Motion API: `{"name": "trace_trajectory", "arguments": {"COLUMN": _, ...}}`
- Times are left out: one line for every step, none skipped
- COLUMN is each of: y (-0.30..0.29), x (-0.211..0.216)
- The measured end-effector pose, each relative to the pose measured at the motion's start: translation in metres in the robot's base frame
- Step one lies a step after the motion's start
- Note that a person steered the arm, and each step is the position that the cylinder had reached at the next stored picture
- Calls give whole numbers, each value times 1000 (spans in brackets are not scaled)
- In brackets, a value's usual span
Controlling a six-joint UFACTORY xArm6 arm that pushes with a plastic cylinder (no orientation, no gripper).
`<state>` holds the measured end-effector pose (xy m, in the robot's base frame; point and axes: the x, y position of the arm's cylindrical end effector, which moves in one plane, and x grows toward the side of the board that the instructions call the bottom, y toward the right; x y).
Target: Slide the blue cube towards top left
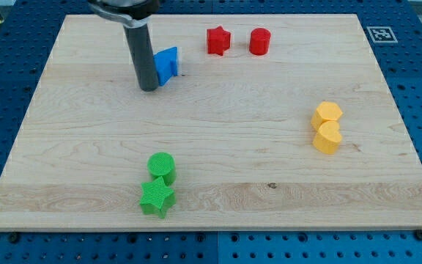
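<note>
The blue cube (167, 64) sits on the wooden board (218, 125) near the view's top, left of centre. My tip (149, 89) is the lower end of a dark rod that comes down from the view's top. It stands just left of and slightly below the blue cube, touching or almost touching its left side. The rod hides part of the cube's left edge.
A red star (217, 40) and a red cylinder (260, 41) lie at the top centre. Two yellow blocks (327, 114) (327, 137) sit together at the right. A green cylinder (162, 166) and a green star (157, 198) sit together at the bottom left-centre.
</note>
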<state>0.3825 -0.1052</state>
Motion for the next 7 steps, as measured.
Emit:
{"name": "trace_trajectory", "arguments": {"y": 2, "x": -8}}
{"name": "trace_trajectory", "arguments": {"y": 14, "x": 14}}
{"name": "trace_trajectory", "arguments": {"y": 33, "x": 18}}
{"name": "trace_trajectory", "arguments": {"y": 33, "x": 11}}
{"name": "trace_trajectory", "arguments": {"y": 27, "x": 4}}
{"name": "trace_trajectory", "arguments": {"y": 17, "x": -6}}
{"name": "trace_trajectory", "arguments": {"y": 38, "x": -7}}
